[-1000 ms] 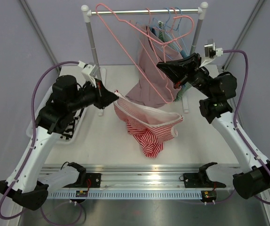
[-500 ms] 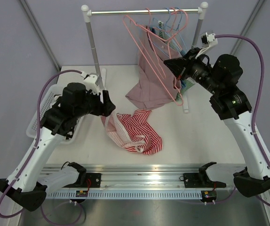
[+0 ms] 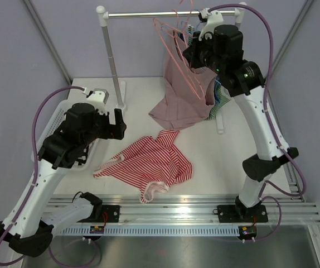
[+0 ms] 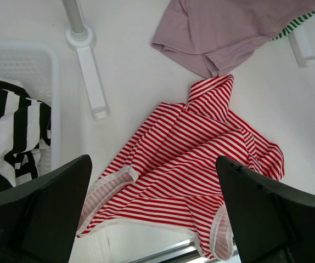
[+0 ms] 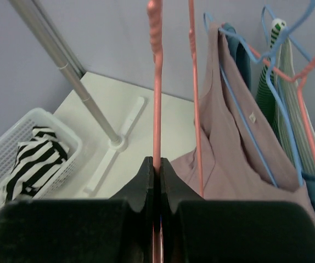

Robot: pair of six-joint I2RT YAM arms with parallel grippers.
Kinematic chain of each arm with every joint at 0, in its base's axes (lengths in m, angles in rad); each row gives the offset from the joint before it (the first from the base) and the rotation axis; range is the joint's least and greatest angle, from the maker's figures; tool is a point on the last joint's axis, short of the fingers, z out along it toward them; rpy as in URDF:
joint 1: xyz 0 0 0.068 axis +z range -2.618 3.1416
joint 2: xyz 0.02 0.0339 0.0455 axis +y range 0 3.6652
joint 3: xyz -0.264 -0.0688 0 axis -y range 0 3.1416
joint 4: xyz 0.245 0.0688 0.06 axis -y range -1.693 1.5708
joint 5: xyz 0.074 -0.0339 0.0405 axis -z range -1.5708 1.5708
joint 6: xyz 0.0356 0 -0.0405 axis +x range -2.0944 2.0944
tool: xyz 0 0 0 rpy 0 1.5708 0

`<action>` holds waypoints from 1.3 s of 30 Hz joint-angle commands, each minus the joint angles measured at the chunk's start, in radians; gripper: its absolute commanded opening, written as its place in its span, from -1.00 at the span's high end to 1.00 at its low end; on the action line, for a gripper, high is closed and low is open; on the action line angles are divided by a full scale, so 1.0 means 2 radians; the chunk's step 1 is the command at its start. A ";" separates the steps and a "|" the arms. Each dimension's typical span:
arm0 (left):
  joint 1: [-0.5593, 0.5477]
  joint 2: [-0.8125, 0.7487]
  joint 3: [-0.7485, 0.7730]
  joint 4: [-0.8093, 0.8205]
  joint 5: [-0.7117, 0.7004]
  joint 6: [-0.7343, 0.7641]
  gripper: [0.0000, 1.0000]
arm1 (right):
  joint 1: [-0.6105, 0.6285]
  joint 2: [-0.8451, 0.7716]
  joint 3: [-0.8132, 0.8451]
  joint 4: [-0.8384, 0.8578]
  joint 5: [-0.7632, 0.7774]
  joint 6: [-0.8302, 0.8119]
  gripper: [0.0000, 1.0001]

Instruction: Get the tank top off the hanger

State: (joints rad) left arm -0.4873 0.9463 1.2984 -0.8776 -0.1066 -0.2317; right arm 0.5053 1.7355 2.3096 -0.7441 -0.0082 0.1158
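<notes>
The red-and-white striped tank top (image 3: 149,164) lies crumpled flat on the white table, off any hanger. My left gripper (image 3: 118,124) hovers above its left side, open and holding nothing. In the left wrist view the tank top (image 4: 196,159) spreads out below and between the wide-apart fingers of the left gripper (image 4: 152,161). My right gripper (image 3: 190,56) is raised near the rail, shut on the bare pink hanger (image 3: 174,50). The right wrist view shows the hanger's pink wire (image 5: 156,82) pinched in the right gripper (image 5: 157,167).
A clothes rack with a metal rail (image 3: 149,14) and pole (image 3: 111,61) stands at the back. A mauve garment (image 3: 182,95), blue hangers (image 5: 256,55) and a green striped garment (image 3: 218,106) hang there. A white basket (image 3: 48,139) at left holds black-and-white striped cloth (image 4: 9,131).
My left gripper opened and let go of the tank top, which dropped and spread on the table. My right gripper carried the pink hanger down and back toward the rail.
</notes>
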 commanded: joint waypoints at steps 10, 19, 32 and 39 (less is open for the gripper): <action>-0.002 -0.012 -0.004 -0.002 -0.063 0.009 -0.98 | 0.034 0.175 0.199 0.022 0.132 -0.055 1.00; -0.010 -0.002 -0.016 0.008 -0.053 -0.012 -0.98 | 0.039 0.208 0.194 0.035 0.143 -0.072 1.00; -0.147 0.143 -0.108 0.133 -0.086 -0.124 -0.98 | 0.043 0.025 -0.018 0.056 0.056 -0.011 -0.80; -0.196 0.255 -0.137 0.202 -0.074 -0.130 -0.98 | 0.043 -0.157 -0.226 0.103 -0.010 -0.002 -0.99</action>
State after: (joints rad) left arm -0.8459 1.4014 1.0290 -0.6018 -0.2565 -0.4561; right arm 0.5827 1.5585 1.9678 -0.6434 0.0643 0.0914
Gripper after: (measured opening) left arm 0.988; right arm 0.993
